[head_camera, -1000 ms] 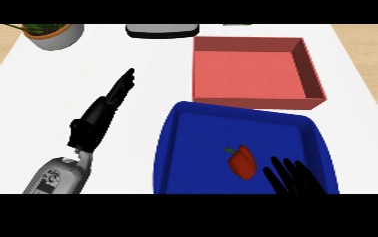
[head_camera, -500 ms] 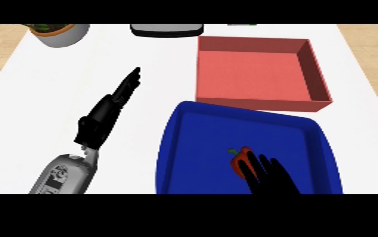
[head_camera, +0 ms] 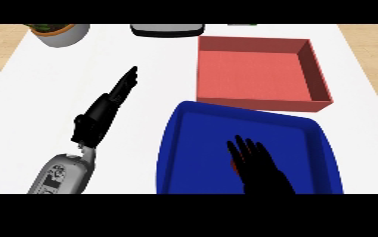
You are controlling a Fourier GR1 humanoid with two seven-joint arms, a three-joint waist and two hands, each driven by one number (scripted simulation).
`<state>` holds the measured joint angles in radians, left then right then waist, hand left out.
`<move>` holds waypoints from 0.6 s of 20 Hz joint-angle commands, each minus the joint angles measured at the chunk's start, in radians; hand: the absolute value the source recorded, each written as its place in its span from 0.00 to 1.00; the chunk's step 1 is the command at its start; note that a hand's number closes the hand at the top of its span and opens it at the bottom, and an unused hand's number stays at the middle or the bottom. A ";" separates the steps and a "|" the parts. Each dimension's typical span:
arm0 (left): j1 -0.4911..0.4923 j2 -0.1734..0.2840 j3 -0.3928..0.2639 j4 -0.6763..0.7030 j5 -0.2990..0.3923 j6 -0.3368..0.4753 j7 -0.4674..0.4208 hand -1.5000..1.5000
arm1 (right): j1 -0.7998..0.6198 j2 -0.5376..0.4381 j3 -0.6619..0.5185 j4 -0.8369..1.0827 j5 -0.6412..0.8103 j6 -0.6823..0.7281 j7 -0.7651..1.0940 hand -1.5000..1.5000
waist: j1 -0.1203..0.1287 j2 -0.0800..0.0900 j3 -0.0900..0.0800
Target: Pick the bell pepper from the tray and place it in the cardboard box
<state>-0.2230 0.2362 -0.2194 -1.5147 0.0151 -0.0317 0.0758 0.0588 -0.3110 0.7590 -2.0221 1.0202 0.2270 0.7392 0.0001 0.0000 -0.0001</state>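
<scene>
A blue tray point(head_camera: 184, 131) lies at the lower right of the head view. My right hand point(head_camera: 258, 168) is spread over the tray's middle with straight fingers, covering the red bell pepper point(head_camera: 234, 166), of which only a thin red sliver shows at the hand's left edge. Just behind the tray stands the reddish box point(head_camera: 255, 71), open at the top with nothing inside. My left hand point(head_camera: 103, 111) rests open on the white counter to the tray's left, fingers pointing away.
A grey pot with a plant point(head_camera: 59, 33) sits at the far left corner. A dark, grey-topped appliance point(head_camera: 167, 29) stands at the far edge. White counter lies between my left hand and the tray.
My right hand has moved left and forward over the tray and now covers the pepper, which was plainly visible before. The left hand has stayed where it was.
</scene>
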 commanded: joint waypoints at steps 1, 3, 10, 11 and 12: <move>-0.013 -0.040 0.010 0.033 -0.030 -0.013 -0.007 0.50 | -0.006 -0.007 -0.090 0.017 -0.038 0.044 -0.040 0.00 | -0.003 0.000 0.000; -0.008 -0.040 0.010 -0.013 -0.039 -0.009 0.022 0.50 | 0.027 0.039 -0.022 0.179 0.046 -0.140 -0.107 0.00 | -0.001 0.000 0.000; 0.039 -0.010 0.081 -0.042 -0.016 -0.111 0.019 0.50 | -0.011 0.073 -0.063 0.183 0.082 -0.089 -0.149 0.00 | 0.000 0.000 0.000; -0.019 -0.084 0.042 -0.032 -0.075 -0.036 0.064 0.50 | -0.057 0.099 -0.107 0.192 0.051 -0.032 -0.139 0.00 | -0.001 0.000 0.000; 0.066 -0.096 0.012 -0.009 -0.100 -0.030 -0.022 0.50 | 0.043 0.058 -0.042 0.126 0.090 -0.068 -0.131 0.00 | -0.003 -0.001 0.000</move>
<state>-0.1983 0.1828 -0.1816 -1.5418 -0.0394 -0.0811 0.0921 0.0521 -0.2534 0.6860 -1.9018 1.0602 0.1883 0.6157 -0.0017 -0.0031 -0.0028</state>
